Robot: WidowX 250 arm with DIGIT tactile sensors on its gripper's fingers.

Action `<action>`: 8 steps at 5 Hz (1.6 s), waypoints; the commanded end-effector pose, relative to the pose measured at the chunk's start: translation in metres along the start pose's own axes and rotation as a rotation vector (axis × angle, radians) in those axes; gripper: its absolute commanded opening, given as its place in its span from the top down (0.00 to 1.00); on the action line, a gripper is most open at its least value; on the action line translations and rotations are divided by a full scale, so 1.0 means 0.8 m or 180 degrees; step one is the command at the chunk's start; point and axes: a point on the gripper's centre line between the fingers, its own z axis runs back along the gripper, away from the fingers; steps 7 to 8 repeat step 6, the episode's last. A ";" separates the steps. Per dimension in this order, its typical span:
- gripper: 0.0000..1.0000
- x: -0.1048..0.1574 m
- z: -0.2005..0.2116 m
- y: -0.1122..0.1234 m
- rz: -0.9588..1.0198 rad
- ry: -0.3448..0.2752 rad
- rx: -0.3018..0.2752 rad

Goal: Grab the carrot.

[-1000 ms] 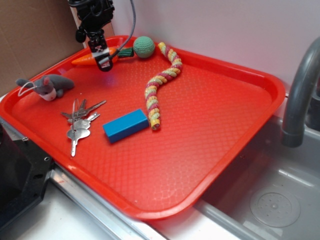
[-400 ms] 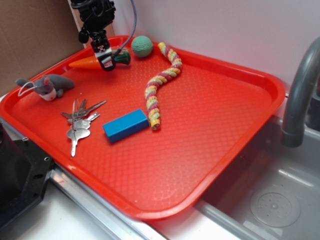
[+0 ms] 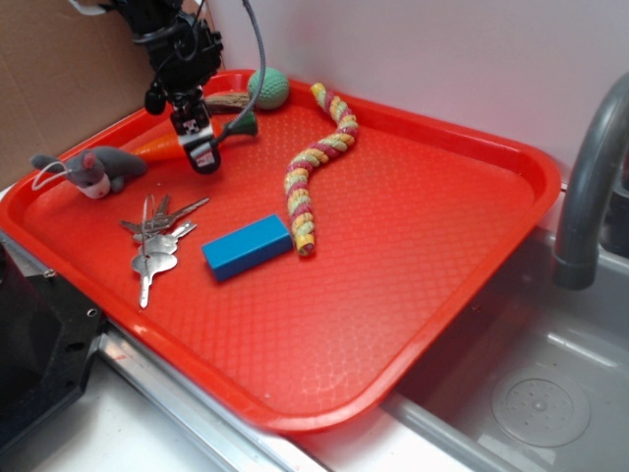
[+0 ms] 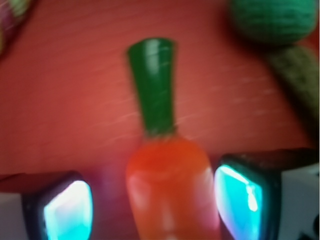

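The carrot [image 3: 159,146] lies on the red tray [image 3: 413,226] near its far left corner, orange tip to the left and green stem [image 3: 242,125] to the right. My gripper [image 3: 200,147] is down over its middle. In the wrist view the carrot [image 4: 167,170] sits between the two fingers of the gripper [image 4: 155,210], stem pointing away. The jaws are open. There is a clear gap at the left finger [image 4: 65,210] and the right finger [image 4: 240,195] is close to the carrot's side.
A green ball [image 3: 267,87] and a dark olive object [image 3: 228,99] sit by the tray's back rim. A grey plush mouse [image 3: 93,169], keys [image 3: 157,246], a blue block [image 3: 248,246] and a twisted rope toy [image 3: 314,167] lie nearby. A faucet [image 3: 590,177] stands at right.
My gripper has moved toward the front left. The carrot has shifted the same way with it, and the green ball has rolled a little left.
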 end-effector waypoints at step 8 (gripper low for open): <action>1.00 0.074 0.235 -0.120 0.1863 -0.0259 0.0376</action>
